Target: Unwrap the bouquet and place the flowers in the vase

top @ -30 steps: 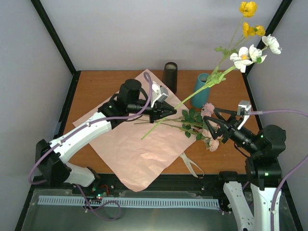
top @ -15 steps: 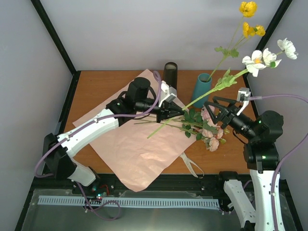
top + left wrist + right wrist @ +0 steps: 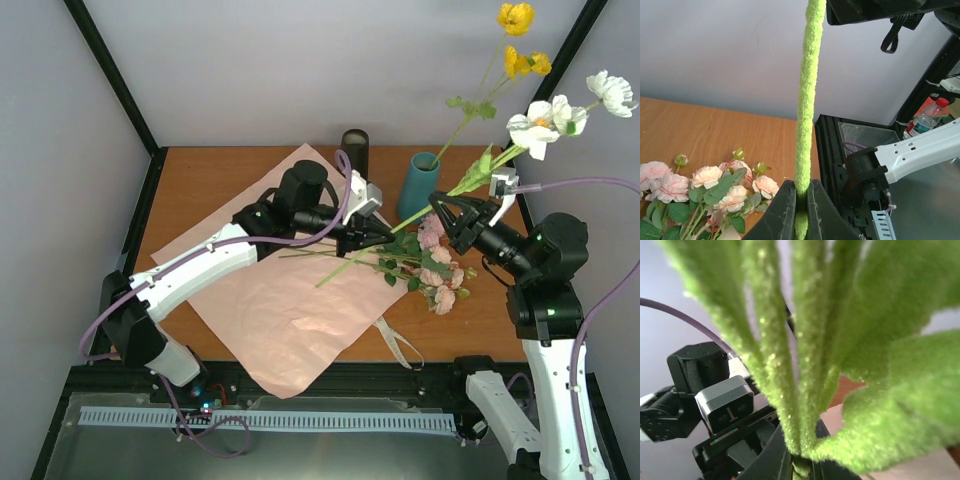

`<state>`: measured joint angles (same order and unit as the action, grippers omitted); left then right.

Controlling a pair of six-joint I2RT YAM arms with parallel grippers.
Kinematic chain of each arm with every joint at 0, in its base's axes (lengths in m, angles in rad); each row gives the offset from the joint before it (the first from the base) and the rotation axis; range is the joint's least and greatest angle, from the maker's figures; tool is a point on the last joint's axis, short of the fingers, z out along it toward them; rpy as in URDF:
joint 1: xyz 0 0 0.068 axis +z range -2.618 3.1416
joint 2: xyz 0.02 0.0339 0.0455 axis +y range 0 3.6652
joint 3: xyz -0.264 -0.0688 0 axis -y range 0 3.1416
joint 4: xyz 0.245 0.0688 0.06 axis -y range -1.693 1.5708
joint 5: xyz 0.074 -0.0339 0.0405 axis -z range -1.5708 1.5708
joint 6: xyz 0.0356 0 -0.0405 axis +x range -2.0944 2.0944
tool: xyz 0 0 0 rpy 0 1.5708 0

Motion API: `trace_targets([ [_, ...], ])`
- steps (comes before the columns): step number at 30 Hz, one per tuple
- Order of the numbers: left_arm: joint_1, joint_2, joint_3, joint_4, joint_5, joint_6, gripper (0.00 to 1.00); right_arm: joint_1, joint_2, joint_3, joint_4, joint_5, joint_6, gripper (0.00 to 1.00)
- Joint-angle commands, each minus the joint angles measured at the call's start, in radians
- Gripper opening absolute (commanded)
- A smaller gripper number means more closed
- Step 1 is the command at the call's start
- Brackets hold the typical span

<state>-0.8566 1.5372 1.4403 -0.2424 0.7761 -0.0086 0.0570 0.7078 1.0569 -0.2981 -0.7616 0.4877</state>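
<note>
You have a brown wooden desk (image 3: 200,190) boxed in by grey walls (image 3: 300,70) and black corner posts (image 3: 110,75). Bare wood shows along its back-left and right edges. A pink crinkled paper sheet (image 3: 280,320) lies spread across the middle, its near corner hanging over the desk's near edge.

Both arms meet above the desk's right half on one long green-stemmed flower with white blossoms (image 3: 545,118). It is held slanting in the air, its heads close to the right back post. Your left end effector (image 3: 385,233) is pinched tight on the lower stem. Your right end effector (image 3: 447,208) is closed on the same stem higher up, just beside the teal vase (image 3: 415,190).

A yellow-blossomed stem (image 3: 517,18) stands in that vase. The peach-pink roses (image 3: 440,275) lie on the desk beneath the arms. A dark cylinder (image 3: 354,145) stands at the back edge, and a beige ribbon (image 3: 400,345) lies near the front. In the left wrist view, a bottle (image 3: 922,122) off the desk carries a label too small to read.
</note>
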Motion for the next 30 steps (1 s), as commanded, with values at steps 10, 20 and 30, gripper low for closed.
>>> trace_targets([
  [10, -0.007, 0.000, 0.064, -0.032, -0.241, 0.113, 0.99, 0.008, 0.068, 0.167, -0.121, 0.232, -0.167, 0.03],
  [20, 0.229, -0.128, -0.182, 0.233, -0.422, 0.058, 1.00, 0.009, 0.206, 0.348, -0.154, 0.446, -0.254, 0.03],
  [30, 0.488, -0.147, -0.421, 0.545, -0.531, 0.046, 0.99, 0.009, 0.339, 0.489, -0.189, 0.607, -0.308, 0.03],
])
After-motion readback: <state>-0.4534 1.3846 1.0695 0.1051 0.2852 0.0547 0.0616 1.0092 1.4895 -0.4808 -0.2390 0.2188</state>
